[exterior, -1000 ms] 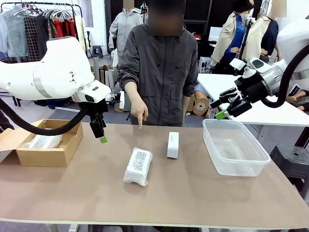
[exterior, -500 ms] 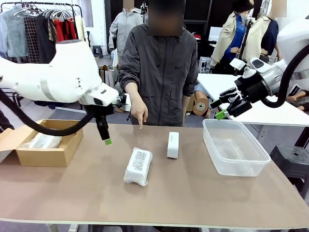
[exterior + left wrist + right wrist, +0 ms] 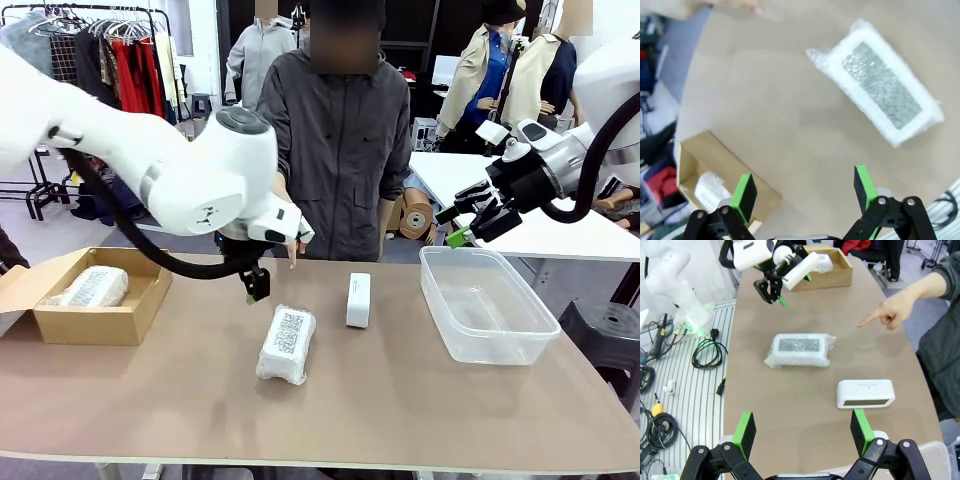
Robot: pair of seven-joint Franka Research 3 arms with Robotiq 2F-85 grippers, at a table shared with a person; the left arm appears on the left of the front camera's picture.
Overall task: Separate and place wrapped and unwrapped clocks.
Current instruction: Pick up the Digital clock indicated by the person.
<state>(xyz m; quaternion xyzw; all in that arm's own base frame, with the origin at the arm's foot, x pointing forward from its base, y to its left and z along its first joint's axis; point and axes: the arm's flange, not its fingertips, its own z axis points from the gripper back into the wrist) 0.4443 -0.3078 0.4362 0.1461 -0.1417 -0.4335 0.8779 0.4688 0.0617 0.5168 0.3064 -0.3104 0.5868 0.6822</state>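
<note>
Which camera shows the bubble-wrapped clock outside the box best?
Left wrist view: the bubble-wrapped clock is nearest, its dark speckled patch plain. Front view shows it smaller; right wrist view shows it whole, farther off.

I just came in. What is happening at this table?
One wrapped clock lies in the cardboard box; a second wrapped clock and the bare clock lie on the table. The left gripper, open, hovers by the second one. The right gripper, open, hangs near the clear tub. The person's hand points at the table.

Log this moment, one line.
left gripper open, near bundle | right gripper open, by tub | second bundle in box | bare clock on table
</note>
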